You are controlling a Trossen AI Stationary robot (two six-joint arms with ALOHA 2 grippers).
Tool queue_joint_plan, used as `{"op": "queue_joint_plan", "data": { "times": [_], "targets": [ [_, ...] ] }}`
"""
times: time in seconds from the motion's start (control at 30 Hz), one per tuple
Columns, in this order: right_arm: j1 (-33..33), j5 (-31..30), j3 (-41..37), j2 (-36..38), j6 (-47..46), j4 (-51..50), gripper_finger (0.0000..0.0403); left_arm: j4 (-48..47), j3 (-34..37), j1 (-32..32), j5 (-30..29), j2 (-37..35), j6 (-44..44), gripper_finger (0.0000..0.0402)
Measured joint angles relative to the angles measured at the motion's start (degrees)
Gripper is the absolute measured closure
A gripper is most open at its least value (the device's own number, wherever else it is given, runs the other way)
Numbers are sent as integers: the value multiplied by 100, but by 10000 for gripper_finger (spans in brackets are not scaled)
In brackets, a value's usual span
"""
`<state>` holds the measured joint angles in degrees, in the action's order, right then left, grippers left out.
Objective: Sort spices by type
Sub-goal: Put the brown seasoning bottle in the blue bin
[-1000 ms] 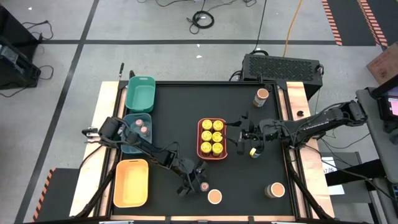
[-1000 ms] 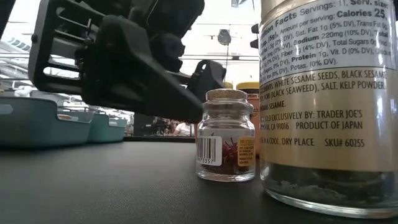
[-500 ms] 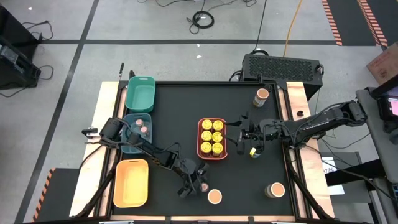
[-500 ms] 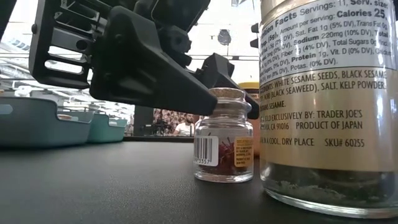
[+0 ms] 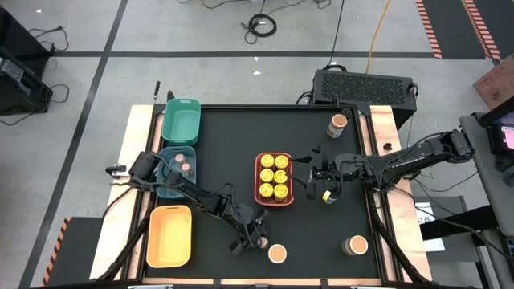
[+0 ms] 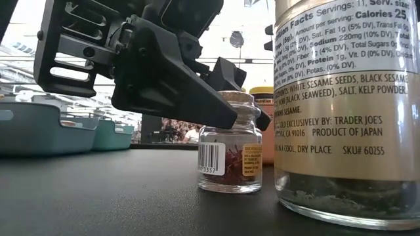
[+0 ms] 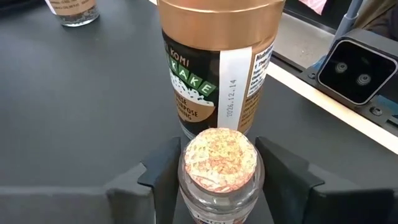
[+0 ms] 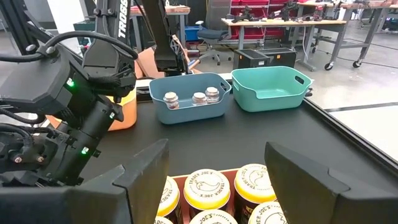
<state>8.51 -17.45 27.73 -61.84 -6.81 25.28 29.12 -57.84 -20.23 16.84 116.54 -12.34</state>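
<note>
Small cork-stoppered jar (image 6: 230, 157): clear glass, round, squat, upright with its long axis vertical and the stopper facing up. It is seen at lower centre of the high view on the black table (image 5: 225, 144). A barcode label and red threads inside are shown in the low view. The stopper is speckled pinkish-tan and rough. The jar is set between the fingers of the left gripper (image 7: 217, 177), which are drawn in close on either side of its neck; firm contact cannot be confirmed.

Large tan-lidded jar (image 7: 217, 62): a tall cylinder, upright, with a smooth metallic copper lid and a dark printed label, placed just beyond the small jar.

Further tan-lidded jars: one (image 5: 354, 245) at lower right of the high view, one (image 5: 338, 122) at upper right, both upright.

Yellow-lidded jars (image 5: 273, 177): six, upright, packed in two columns within the coral tray (image 5: 259, 178) at centre.

Teal-blue tray (image 5: 165, 189): rectangular plastic, at left; small stoppered jars (image 8: 191, 98) are held inside, upright.

Green tray (image 5: 181, 120): at upper left, glossy plastic, rounded corners.

Yellow tray (image 5: 169, 235): at lower left.

Right gripper (image 8: 217, 171): located just right of the coral tray in the high view, fingers spread wide, nothing held. A yellow-lidded jar (image 5: 328, 195) is seen beneath it.
</note>
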Motion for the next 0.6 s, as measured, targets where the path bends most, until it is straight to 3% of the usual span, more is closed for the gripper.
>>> {"op": "queue_joint_plan", "data": {
  "times": [0.27,0.6],
  "targets": [
    [0,0,0,0,0,-23,145,-464,0,0,-250,-388,-9,218],
    [0,0,0,0,0,-92,145,-2609,2,11,-938,-2265,69,218]
  ]
}}
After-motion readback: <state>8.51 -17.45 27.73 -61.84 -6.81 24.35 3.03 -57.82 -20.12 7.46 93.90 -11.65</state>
